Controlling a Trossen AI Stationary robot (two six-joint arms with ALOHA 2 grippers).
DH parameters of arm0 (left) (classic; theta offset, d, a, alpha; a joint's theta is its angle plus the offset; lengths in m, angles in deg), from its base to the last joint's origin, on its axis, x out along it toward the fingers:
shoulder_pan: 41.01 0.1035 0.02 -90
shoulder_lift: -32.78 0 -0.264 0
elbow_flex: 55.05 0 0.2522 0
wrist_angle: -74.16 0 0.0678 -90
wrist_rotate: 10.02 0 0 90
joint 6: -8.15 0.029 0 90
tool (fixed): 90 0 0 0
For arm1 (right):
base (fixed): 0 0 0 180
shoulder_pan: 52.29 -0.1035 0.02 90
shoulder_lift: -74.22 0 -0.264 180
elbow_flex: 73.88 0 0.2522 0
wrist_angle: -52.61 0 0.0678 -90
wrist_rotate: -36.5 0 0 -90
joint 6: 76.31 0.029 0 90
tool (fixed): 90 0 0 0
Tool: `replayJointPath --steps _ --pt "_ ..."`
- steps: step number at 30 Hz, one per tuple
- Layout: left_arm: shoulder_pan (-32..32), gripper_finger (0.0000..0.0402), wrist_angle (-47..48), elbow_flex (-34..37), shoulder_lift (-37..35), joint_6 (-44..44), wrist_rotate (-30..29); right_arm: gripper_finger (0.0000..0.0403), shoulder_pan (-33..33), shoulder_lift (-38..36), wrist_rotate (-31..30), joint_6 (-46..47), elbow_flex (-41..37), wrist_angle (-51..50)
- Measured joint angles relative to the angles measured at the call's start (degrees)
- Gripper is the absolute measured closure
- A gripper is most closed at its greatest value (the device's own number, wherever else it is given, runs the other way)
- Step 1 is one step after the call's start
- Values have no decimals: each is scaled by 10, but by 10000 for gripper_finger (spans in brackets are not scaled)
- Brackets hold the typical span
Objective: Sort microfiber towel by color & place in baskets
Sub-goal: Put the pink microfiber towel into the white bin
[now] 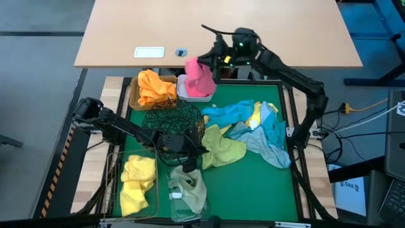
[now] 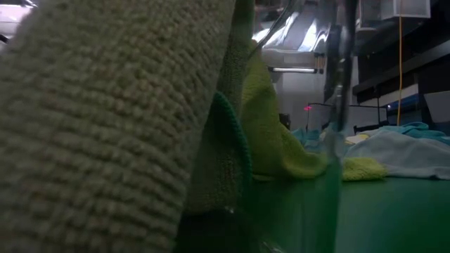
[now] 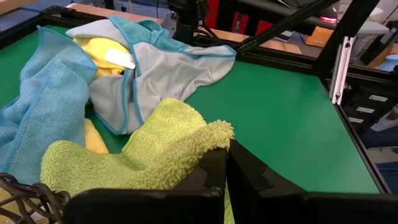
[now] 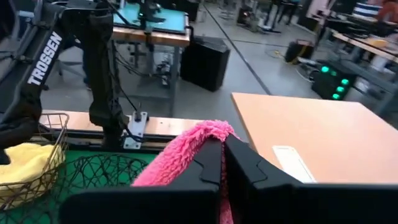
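Right end effector [image 1: 212, 62]: above the far edge of the green tabletop [image 1: 253, 190], fingers pressed together, pinching a pink microfiber towel [image 1: 199, 76]. The towel hangs down over the white rounded tub [image 1: 190, 95]; right wrist view shows pink pile bunched between the dark fingers [image 4: 208, 165].

Left end effector [image 1: 183, 147]: near the middle of the tabletop, just beside the round black wire-mesh bowl [image 1: 174, 119], fingers closed on a pale olive-green towel [image 3: 155, 155]. Left wrist view shows its folded edge clamped between the fingertips.

Orange towel [image 1: 154, 87] sits in the tan rectangular box [image 1: 134, 95]. Yellow towels [image 1: 136, 180] fill the rectangular wire basket [image 1: 154, 199]. An olive-green cloth [image 1: 190, 187] lies in the clear plastic tub [image 1: 180, 209].

Loose pile right of centre: teal and light blue towels [image 1: 262, 136], with a yellow towel [image 1: 256, 116] among them.

Low view is mostly blocked by olive-green cloth right up against the camera.
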Motion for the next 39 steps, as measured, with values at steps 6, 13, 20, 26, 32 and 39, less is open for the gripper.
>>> replayJointPath --steps 6,13,20,26,32,39 --pt "-4 401 0 0 0 0 0 398 32 68 45 -32 0 63" --pt "-20 401 0 0 0 0 -1 398 61 123 46 -66 0 66" --pt "-28 401 0 0 0 -1 -3 398 72 174 49 -79 0 49" --pt "-27 401 0 0 0 -15 -3 398 71 189 46 -136 0 -13" --pt "-27 401 0 0 0 -16 -3 398 71 198 24 -179 0 -71" --pt "-26 401 0 0 0 -28 -3 398 71 225 -45 -194 0 -104"
